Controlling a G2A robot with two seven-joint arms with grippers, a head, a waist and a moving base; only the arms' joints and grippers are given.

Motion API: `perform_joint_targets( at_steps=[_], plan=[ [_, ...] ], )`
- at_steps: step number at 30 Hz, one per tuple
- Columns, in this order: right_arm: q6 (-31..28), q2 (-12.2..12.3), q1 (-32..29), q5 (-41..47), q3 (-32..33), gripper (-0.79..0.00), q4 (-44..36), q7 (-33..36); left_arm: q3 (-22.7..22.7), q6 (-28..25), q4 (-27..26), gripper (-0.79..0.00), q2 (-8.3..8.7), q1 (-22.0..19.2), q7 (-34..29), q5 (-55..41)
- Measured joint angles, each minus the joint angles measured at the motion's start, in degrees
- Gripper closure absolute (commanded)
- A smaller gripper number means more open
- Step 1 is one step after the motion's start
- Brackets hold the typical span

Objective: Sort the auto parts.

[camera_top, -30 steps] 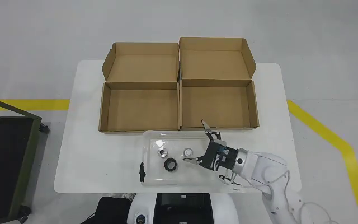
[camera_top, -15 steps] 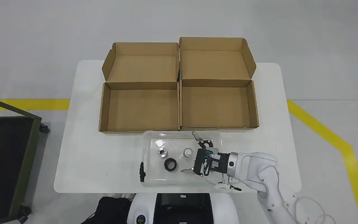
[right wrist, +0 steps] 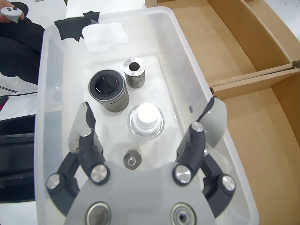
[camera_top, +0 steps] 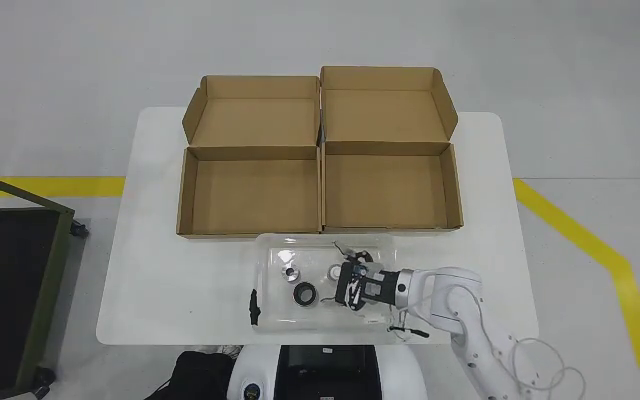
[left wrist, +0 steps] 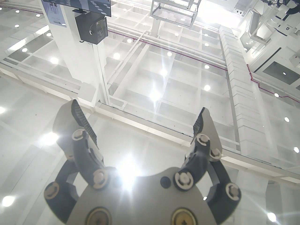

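A clear plastic bin (camera_top: 268, 252) (right wrist: 185, 54) stands at the table's front edge with several metal parts in it. Inside are a black-bored linear bearing (right wrist: 109, 93) (camera_top: 305, 296), a grey steel bushing (right wrist: 134, 72) (camera_top: 289, 270), a clear bottle with a white cap and a small metal nut (right wrist: 132, 160). My right gripper (right wrist: 148, 107) (camera_top: 339, 276) hangs open above the bin, its fingers on either side of the white cap and above it. My left gripper (left wrist: 140, 118) is open with nothing in it, pointing up at a ceiling.
Two open cardboard boxes (camera_top: 250, 190) (camera_top: 390, 185) sit side by side just behind the bin, flaps folded back; their walls (right wrist: 253, 80) rise close to the bin's far rim. Black tape and a white label (right wrist: 105, 36) stick on the bin's end wall.
My right gripper has moved left from the bin's right end to over the white cap. The parts have not shifted.
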Motion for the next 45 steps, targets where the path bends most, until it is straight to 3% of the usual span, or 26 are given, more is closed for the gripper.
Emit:
perform_joint_targets(
  at_steps=[8,11,12,13,29,35,45],
  plan=[
    [0.32,0.64,-0.70,0.02,0.62,-0.311,0.05,1.39,0.00,0.00,0.00,-0.785,0.00,0.00,0.00,0.00],
    [0.44,0.82,-0.70,0.15,0.50,-0.160,0.25,1.18,0.00,0.00,0.00,-0.785,0.00,0.00,0.00,0.00],
    [0.46,0.88,-0.64,0.22,0.42,-0.049,0.27,1.05,0.00,0.00,0.00,-0.785,0.00,0.00,0.00,0.00],
    [0.45,0.92,-0.58,0.28,0.35,0.000,0.25,0.89,0.00,0.00,0.00,-0.785,0.00,0.00,0.00,0.00],
    [-3.08,2.61,-1.37,0.85,3.78,0.000,-11.25,0.52,0.00,0.00,0.00,-0.785,0.00,0.00,0.00,0.00],
    [-1.39,2.57,0.65,2.25,2.69,0.000,-11.15,-4.70,0.00,0.00,0.00,-0.785,0.00,0.00,0.00,0.00],
    [5.00,1.54,5.31,4.89,-2.15,0.000,-6.44,-19.42,0.00,0.00,0.00,-0.785,0.00,0.00,0.00,0.00]
  ],
)
